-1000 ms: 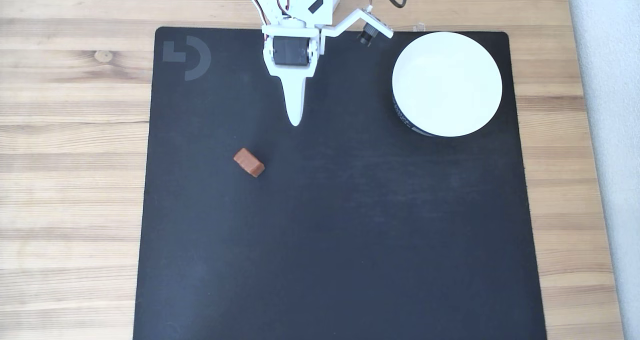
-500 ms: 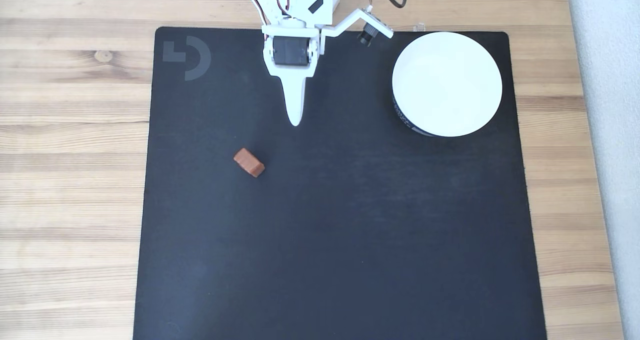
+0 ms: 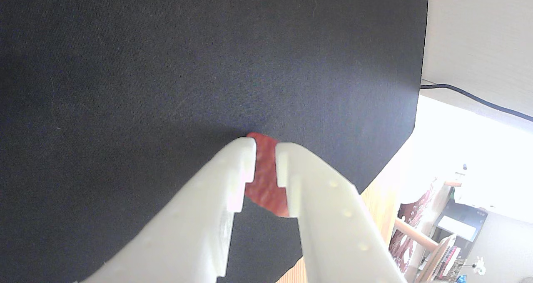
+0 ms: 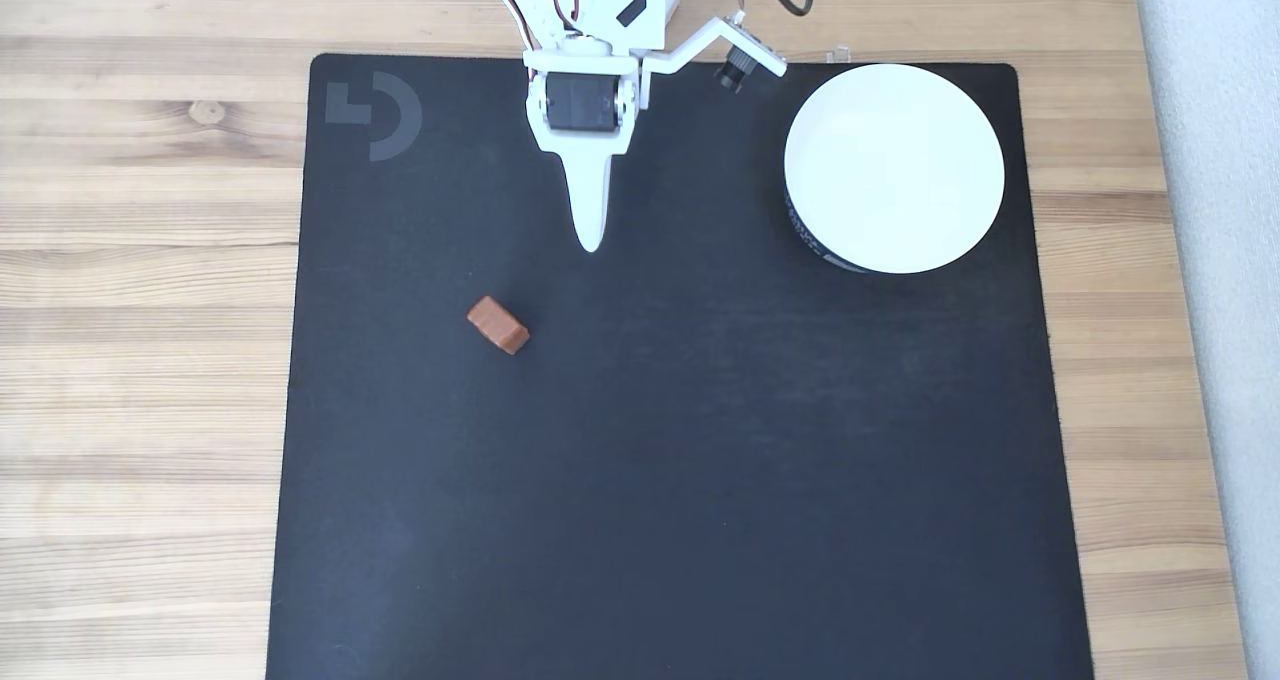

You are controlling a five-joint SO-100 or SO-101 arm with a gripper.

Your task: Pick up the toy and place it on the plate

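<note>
Pincer (image 4: 591, 243) over black mat (image 4: 680, 460), wooden table (image 4: 140, 260), toy (image 4: 498, 324) apart

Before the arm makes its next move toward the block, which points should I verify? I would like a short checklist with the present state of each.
1. Small reddish-brown rectangular block lies free on the black mat: ok.
2. Tool is apart from the block and holds nothing: ok.
3. Tool gap is wide enough for the block: not ok, the wrist view shows a narrow slit.
4. Round white dish is empty: ok.
5. Tool height above the mat: cannot tell.
</note>
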